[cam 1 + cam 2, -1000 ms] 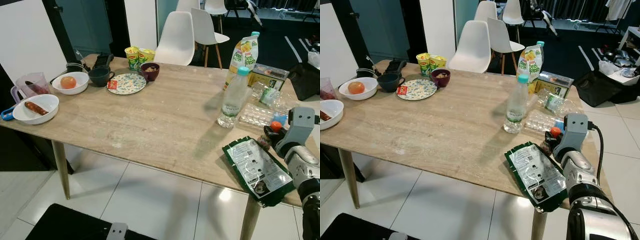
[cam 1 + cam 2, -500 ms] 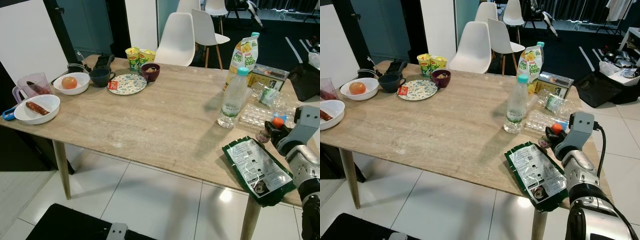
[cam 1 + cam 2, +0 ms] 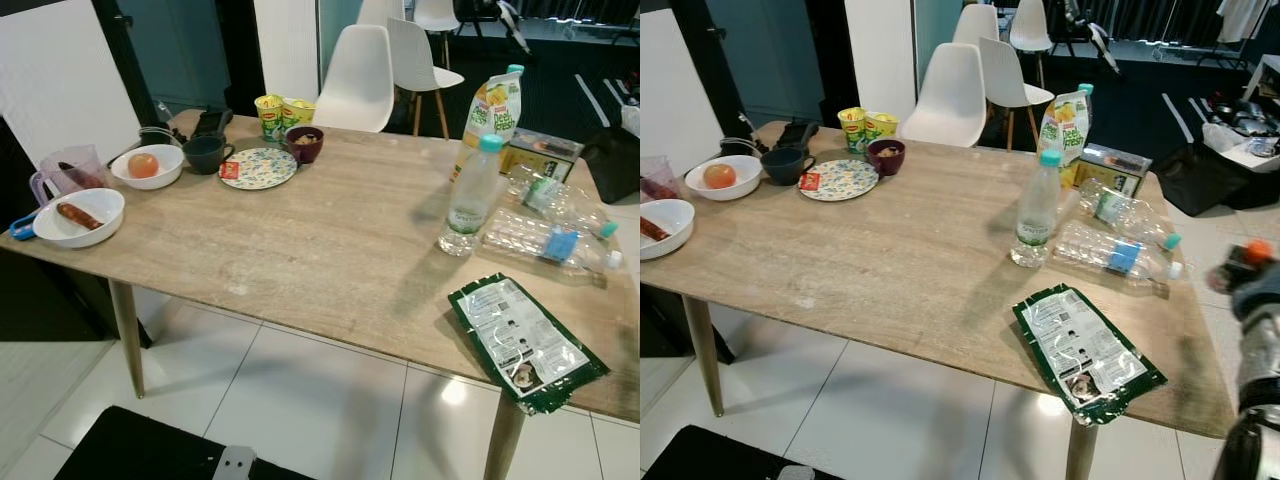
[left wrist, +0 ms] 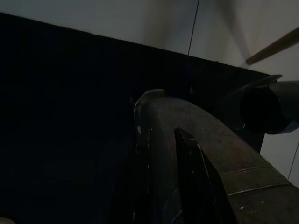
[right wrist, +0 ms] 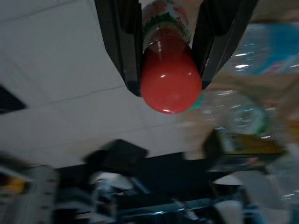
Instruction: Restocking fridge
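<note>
Right gripper (image 5: 170,44) clamped on a small red-capped bottle (image 5: 170,70), one black finger (image 5: 124,42) pressed to each side of the neck, red cap poking out past the fingertips. Seen in the right eye view off the table's right edge at about 3 o'clock, blurred, orange-red cap (image 3: 1259,250) uppermost, held clear of the wooden table (image 3: 890,260).

Left gripper (image 4: 161,140) hanging in deep shade above a dark mat, fingers close together with a narrow slit between them, holding nothing.

On the table, toward 2 o'clock: an upright water bottle (image 3: 468,195) with a teal cap, a juice carton (image 3: 492,105) behind it, a box (image 3: 540,152) just beside the carton. Two clear plastic bottles (image 3: 550,243) lying on their sides near the right edge. A green packet (image 3: 522,340) lying flat at the near right corner, around 4 o'clock.

At 10 o'clock: a white bowl with a sausage (image 3: 75,215), a white bowl with an orange fruit (image 3: 144,166), a dark mug (image 3: 204,153), a patterned plate (image 3: 258,167), a maroon bowl (image 3: 303,143) and two yellow cups (image 3: 280,112). White chairs (image 3: 355,65) beyond the far edge at 12 o'clock.
</note>
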Robot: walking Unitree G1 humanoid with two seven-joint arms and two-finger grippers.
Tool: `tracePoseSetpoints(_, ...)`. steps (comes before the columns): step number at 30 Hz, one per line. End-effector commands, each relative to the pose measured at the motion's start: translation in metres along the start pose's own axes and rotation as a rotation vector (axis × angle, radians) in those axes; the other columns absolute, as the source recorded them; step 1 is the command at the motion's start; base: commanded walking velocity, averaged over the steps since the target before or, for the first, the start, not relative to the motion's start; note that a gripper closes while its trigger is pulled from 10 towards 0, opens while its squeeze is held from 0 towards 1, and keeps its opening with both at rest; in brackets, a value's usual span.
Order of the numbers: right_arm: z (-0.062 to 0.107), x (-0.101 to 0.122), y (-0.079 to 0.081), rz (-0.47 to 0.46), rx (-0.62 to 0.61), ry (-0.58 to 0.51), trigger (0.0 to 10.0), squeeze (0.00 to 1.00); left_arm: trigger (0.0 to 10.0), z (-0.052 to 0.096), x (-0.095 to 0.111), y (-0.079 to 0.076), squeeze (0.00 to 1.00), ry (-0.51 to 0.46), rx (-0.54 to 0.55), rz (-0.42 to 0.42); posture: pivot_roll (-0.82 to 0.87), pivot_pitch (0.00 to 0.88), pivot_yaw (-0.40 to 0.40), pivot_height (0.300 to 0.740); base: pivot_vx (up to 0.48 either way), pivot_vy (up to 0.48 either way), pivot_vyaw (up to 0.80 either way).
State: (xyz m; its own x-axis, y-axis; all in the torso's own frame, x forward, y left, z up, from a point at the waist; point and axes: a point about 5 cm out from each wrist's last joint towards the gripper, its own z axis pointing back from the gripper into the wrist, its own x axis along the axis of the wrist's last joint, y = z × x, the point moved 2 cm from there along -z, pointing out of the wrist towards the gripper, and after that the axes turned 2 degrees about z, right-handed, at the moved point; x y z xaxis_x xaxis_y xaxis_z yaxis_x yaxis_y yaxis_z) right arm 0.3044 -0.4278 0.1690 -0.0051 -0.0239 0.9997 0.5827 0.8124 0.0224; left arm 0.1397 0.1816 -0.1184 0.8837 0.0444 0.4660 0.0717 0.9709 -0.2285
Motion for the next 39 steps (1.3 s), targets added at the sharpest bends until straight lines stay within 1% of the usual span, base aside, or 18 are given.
tracePoseSetpoints(1, 0.008, -0.015, -0.028, 0.093, -0.121, 0.063, 10.0, 0.0, 10.0, -0.001, -0.01, -0.005, 0.0, 0.029, -0.004, 0.007, 0.03, 0.0, -0.015, 0.74, 0.0, 0.0, 0.0)
tracePoseSetpoints(2, 0.008, -0.015, -0.028, 0.093, -0.121, 0.063, 10.0, 0.0, 10.0, -0.001, -0.01, -0.005, 0.0, 0.029, -0.004, 0.007, 0.03, 0.0, -0.015, 0.74, 0.0, 0.0, 0.0)
tracePoseSetpoints(5, 0.021, -0.036, -0.053, 0.167, -0.226, 0.148, 10.0, 0.0, 10.0, -0.001, -0.01, -0.005, 0.0, 0.036, -0.001, 0.006, 0.03, 0.0, -0.016, 0.74, 0.0, 0.0, 0.0)
tracePoseSetpoints(6, 0.021, -0.036, -0.053, 0.167, -0.226, 0.148, 10.0, 0.0, 10.0, -0.001, -0.01, -0.005, 0.0, 0.036, -0.001, 0.006, 0.03, 0.0, -0.016, 0.74, 0.0, 0.0, 0.0)
tracePoseSetpoints(9, 0.054, -0.086, -0.083, 0.32, -0.319, 0.335, 10.0, 0.0, 10.0, -0.001, -0.011, -0.004, 0.0, 0.04, 0.007, -0.004, 0.03, 0.0, -0.019, 0.74, 0.0, 0.0, 0.0)
tracePoseSetpoints(10, 0.054, -0.086, -0.083, 0.32, -0.319, 0.335, 10.0, 0.0, 10.0, -0.001, -0.011, -0.004, 0.0, 0.04, 0.007, -0.004, 0.03, 0.0, -0.019, 0.74, 0.0, 0.0, 0.0)
tracePoseSetpoints(14, 0.097, -0.142, -0.095, 0.364, -0.334, 0.539, 10.0, 0.0, 10.0, 0.0, -0.011, -0.003, 0.0, 0.042, 0.019, -0.004, 0.02, 0.0, -0.02, 0.74, 0.0, 0.0, 0.0)
tracePoseSetpoints(16, 0.105, -0.153, -0.095, 0.378, -0.325, 0.576, 10.0, 0.0, 10.0, 0.0, -0.011, -0.002, 0.0, 0.043, 0.023, -0.006, 0.02, 0.0, -0.02, 0.74, 0.0, 0.0, 0.0)
tracePoseSetpoints(17, 0.127, -0.18, -0.089, 0.385, -0.279, 0.678, 10.0, 0.0, 10.0, 0.0, -0.011, -0.001, 0.0, 0.045, 0.028, -0.007, 0.02, 0.0, -0.018, 0.74, 0.0, 0.0, 0.0)
tracePoseSetpoints(18, 0.127, -0.18, -0.089, 0.385, -0.279, 0.678, 10.0, 0.0, 10.0, 0.0, -0.011, -0.001, 0.0, 0.045, 0.028, -0.007, 0.02, 0.0, -0.018, 0.74, 0.0, 0.0, 0.0)
tracePoseSetpoints(20, 0.149, -0.204, -0.08, 0.384, -0.233, 0.763, 10.0, 0.0, 10.0, 0.0, -0.011, -0.001, 0.0, 0.045, 0.032, -0.007, 0.02, 0.0, -0.017, 0.74, 0.0, 0.0, 0.0)
tracePoseSetpoints(22, 0.158, -0.213, -0.075, 0.385, -0.211, 0.799, 10.0, 0.0, 10.0, 0.001, -0.011, 0.0, 0.0, 0.045, 0.034, -0.008, 0.02, 0.0, -0.017, 0.74, 0.0, 0.0, 0.0)
tracePoseSetpoints(23, 0.174, -0.229, -0.065, 0.381, -0.165, 0.857, 10.0, 0.0, 10.0, 0.001, -0.01, 0.001, 0.0, 0.044, 0.039, -0.011, 0.02, 0.0, -0.015, 0.74, 0.0, 0.0, 0.0)
tracePoseSetpoints(24, 0.174, -0.229, -0.065, 0.381, -0.165, 0.857, 10.0, 0.0, 10.0, 0.001, -0.01, 0.001, 0.0, 0.044, 0.039, -0.011, 0.02, 0.0, -0.015, 0.74, 0.0, 0.0, 0.0)
tracePoseSetpoints(27, 0.217, -0.265, -0.035, 0.374, -0.032, 0.996, 10.0, 0.0, 10.0, 0.001, -0.005, 0.006, 0.0, 0.038, 0.057, -0.021, 0.03, 0.0, -0.007, 0.74, 0.0, 0.0, 0.0)
tracePoseSetpoints(30, 0.224, -0.27, -0.029, 0.374, -0.005, 1.016, 10.0, 0.0, 10.0, 0.002, -0.005, 0.007, 0.0, 0.038, 0.061, -0.023, 0.03, 0.0, -0.007, 0.74, 0.0, 0.0, 0.0)
tracePoseSetpoints(34, 0.243, -0.284, 0.003, 0.377, 0.15, 1.072, 10.0, 0.0, 10.0, 0.002, -0.002, 0.011, 0.0, 0.037, 0.081, -0.036, 0.03, 0.0, -0.005, 0.74, 0.0, 0.0, 0.0)
tracePoseSetpoints(39, 0.247, -0.288, 0.022, 0.392, 0.237, 1.087, 10.0, 0.0, 10.0, 0.002, 0.0, 0.013, 0.0, 0.026, 0.099, -0.021, 0.03, 0.0, -0.002, 0.74, 0.0, 0.0, 0.0)
